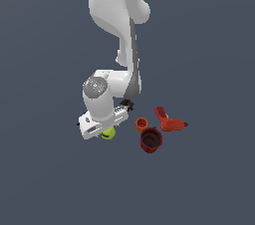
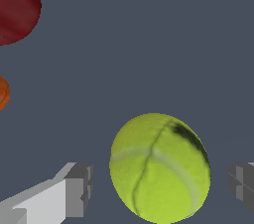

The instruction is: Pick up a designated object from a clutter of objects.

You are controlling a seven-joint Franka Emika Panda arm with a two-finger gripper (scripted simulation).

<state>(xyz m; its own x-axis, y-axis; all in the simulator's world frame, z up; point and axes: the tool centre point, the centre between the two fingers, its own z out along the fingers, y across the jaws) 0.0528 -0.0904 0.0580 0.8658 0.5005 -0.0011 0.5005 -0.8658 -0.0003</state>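
The gripper (image 2: 158, 183) stood wide open around the yellow-green felt tennis ball (image 2: 159, 167), not touching it; the dark red round cup (image 1: 151, 139) was near the ball.

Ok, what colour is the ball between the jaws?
Yellow-green tennis ball with a dark curved seam and pale band, clearest in the wrist view.

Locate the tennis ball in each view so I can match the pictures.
Exterior view: the ball peeks out under the gripper, toward the exterior view's left of the orange cup.
Wrist view: the ball sits large between the open jaws.
Shared landmark: the dark red cup.
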